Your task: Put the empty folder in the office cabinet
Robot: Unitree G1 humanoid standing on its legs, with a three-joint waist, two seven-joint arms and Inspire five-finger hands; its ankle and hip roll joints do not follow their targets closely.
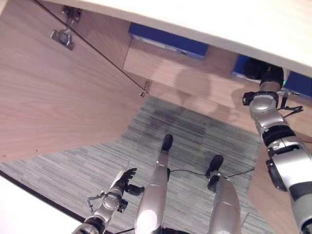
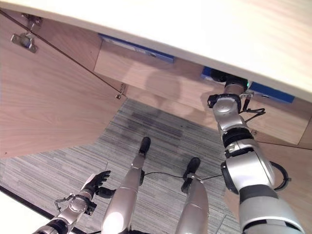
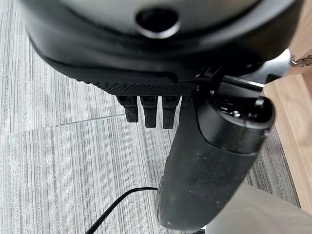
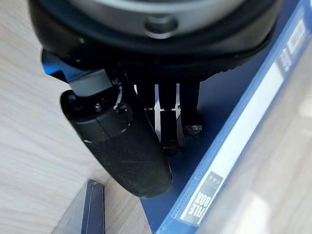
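Left hand (image 1: 126, 178): low in the head views, beside the robot's legs, hanging above the grey striped carpet (image 1: 73, 170); fingers relaxed and nearly straight, holding nothing; in its own wrist view the fingertips (image 3: 148, 113) point down toward the carpet.

Cabinet door (image 1: 48, 97): pale wood, swung open on the robot's left, metal hinge (image 1: 62, 38) near its upper edge.

Right hand (image 1: 256, 68): raised at the end of the extended right arm, reaching into the cabinet (image 1: 165, 63) under the pale top board (image 1: 219, 19). In the right wrist view the fingers (image 4: 169, 129) lie against the dark blue face of the folder (image 4: 229, 102), with the thumb (image 4: 122, 141) beside them; whether they clasp the folder or merely rest on it cannot be told.

Folder: blue box file with a white label strip along its spine, lying on the wooden shelf (image 4: 29, 97) inside the cabinet, at the right hand.

Second blue folder (image 1: 168, 41): further left on the same shelf, well apart from the right hand, lying flat against the back.
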